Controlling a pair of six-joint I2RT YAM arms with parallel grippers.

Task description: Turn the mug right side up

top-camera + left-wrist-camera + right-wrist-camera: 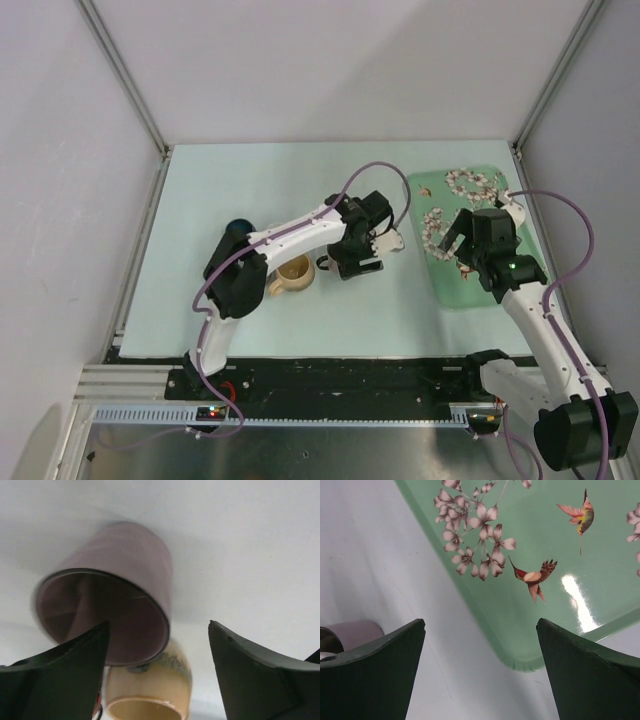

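Table [190, 290]: pale and slick-looking. I judge a mug that gets nudged rather than gripped will roll or skid on it.
Tray [462, 292]: green and flowered, right of centre in the top view. It is only at risk if the mug rolls rightward into its edge.
Left gripper [159, 626]: jaws spread wide, pinching nothing. The lower-left finger overlaps the mug's rim in its wrist view; I cannot tell whether they touch. Risk: closing from here catches only the rim and the mug squirts out.
Right gripper [481, 623]: spread, empty, over the tray's corner. Risk: bringing it in could foul the left arm.
Mug [107, 605]: mauve and upright, with its mouth toward the left wrist camera. It fills the upper left to centre of that frame and its outline is smeared. Its black handle shows at its left in the top view, so I can plan the grasp around it.
Yellow cup [150, 692]: bottom centre of the left wrist view, right by the mug; mouth up in the top view. Risk: the mug knocks it if it gets nudged.
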